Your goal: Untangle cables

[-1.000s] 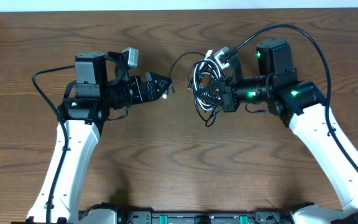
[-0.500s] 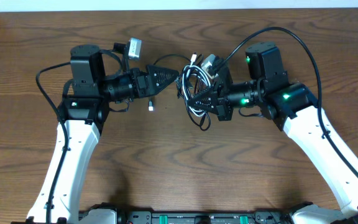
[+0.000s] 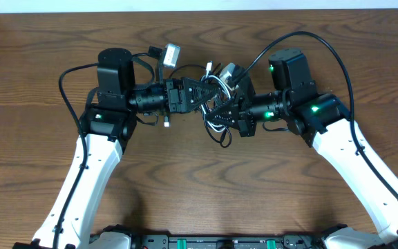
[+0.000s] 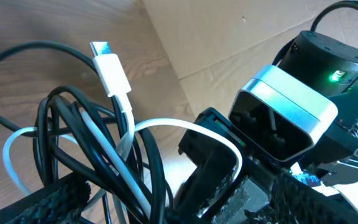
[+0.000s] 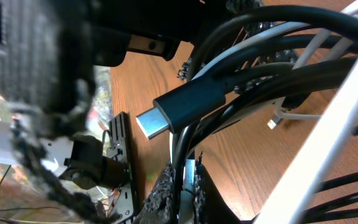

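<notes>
Sliding in from centre-left, the left gripper (image 3: 201,93), jaws wide, meets the cables (image 3: 215,123) clamped in the right gripper (image 3: 228,108); it should close on the bundle of black and white cables.

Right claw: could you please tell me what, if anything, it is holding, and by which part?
The right claw is shut on the tangled bundle of black and white cables, gripping its bunched loops, not a plug.
</notes>
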